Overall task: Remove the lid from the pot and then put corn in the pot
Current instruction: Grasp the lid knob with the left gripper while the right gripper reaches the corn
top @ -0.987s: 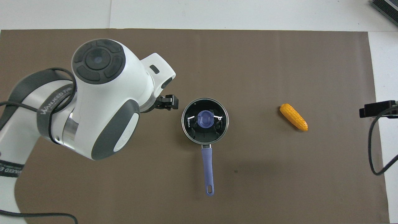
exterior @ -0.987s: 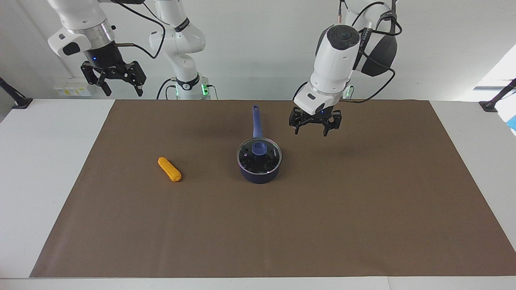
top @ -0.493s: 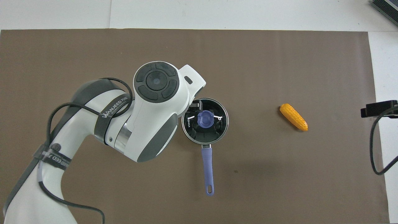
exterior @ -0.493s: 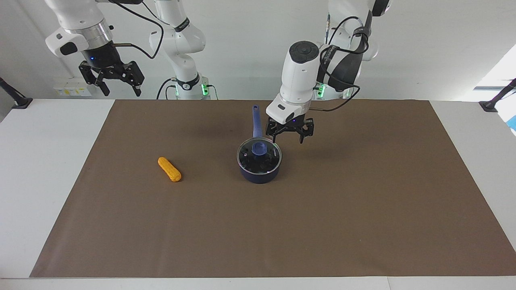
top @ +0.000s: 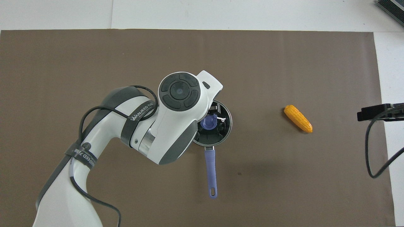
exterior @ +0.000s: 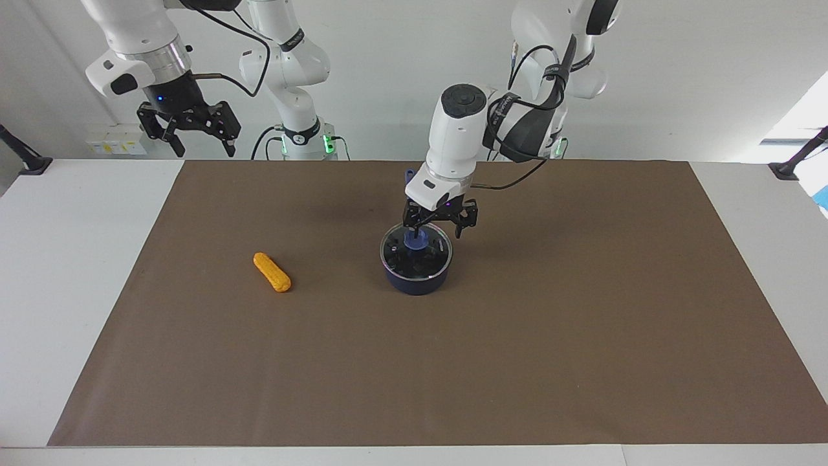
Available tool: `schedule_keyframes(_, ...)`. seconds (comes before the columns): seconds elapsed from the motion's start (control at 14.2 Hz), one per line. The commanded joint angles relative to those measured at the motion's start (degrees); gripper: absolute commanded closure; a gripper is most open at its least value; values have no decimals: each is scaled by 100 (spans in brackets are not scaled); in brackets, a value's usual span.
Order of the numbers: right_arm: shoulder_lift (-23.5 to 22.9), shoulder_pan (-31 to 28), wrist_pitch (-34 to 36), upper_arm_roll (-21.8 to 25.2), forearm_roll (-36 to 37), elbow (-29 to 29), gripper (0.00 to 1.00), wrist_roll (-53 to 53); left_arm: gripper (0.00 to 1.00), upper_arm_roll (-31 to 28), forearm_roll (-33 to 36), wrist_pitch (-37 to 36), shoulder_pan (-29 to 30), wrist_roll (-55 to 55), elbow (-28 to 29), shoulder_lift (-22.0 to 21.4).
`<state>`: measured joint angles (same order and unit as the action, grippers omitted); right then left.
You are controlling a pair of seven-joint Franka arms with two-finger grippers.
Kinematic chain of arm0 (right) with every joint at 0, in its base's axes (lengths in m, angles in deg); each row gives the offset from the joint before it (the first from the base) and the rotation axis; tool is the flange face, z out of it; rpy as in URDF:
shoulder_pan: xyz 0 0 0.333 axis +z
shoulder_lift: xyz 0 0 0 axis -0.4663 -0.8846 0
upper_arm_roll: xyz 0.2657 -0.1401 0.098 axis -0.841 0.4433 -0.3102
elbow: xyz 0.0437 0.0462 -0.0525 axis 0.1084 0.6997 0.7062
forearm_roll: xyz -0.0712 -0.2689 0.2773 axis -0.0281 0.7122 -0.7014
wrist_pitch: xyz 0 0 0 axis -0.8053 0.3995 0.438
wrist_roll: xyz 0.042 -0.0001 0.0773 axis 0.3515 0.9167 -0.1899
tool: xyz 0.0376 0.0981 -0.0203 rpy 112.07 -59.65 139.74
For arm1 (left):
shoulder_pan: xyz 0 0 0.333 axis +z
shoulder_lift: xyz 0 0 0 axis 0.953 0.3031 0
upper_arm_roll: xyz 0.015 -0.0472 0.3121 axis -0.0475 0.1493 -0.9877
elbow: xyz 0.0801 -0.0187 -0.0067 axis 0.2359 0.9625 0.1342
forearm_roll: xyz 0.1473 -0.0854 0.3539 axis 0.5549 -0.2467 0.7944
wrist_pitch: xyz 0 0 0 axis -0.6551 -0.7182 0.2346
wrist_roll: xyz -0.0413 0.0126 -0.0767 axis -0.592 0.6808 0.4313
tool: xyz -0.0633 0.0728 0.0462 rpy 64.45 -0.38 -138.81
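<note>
The dark blue pot (exterior: 414, 282) stands mid-mat, its long blue handle (top: 210, 170) pointing toward the robots. The glass lid (exterior: 424, 257) rests on the pot, and its blue knob (exterior: 414, 241) is free. My left gripper (exterior: 437, 228) hangs open just above the lid, a little off the knob toward the left arm's end; no finger touches the knob. In the overhead view the left wrist (top: 180, 94) covers part of the pot (top: 226, 126). The yellow-orange corn (exterior: 272, 272) lies on the mat toward the right arm's end. My right gripper (exterior: 204, 145) waits open, raised over the table's edge.
A brown mat (exterior: 517, 362) covers most of the white table (exterior: 77, 259). Black stands (exterior: 26, 162) sit at both table corners nearest the robots. A cable (top: 372, 157) hangs from the right arm.
My left arm has swung in from the left arm's end and come down, from beside the pot to just above its lid. The right gripper has shifted slightly. Pot, lid and corn have not moved.
</note>
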<state>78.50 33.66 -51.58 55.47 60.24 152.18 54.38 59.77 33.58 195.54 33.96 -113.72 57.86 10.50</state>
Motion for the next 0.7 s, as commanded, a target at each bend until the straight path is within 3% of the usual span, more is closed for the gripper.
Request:
schedule_keyframes(0.0, 28, -7, -626, -3, -35, 556, 0, -186, 0, -105, -30, 83, -291, -197, -58, 175)
schedule_keyframes(0.35, -252, 64, -901, -3, -44, 689, 0, -783, 0, -113, 180, 65, -545, -486, -181, 544)
schedule_keyframes(0.63, -560, 81, -1629, -3, -237, 1110, 0, -1046, 0, -113, 181, -49, -537, -514, -383, 650)
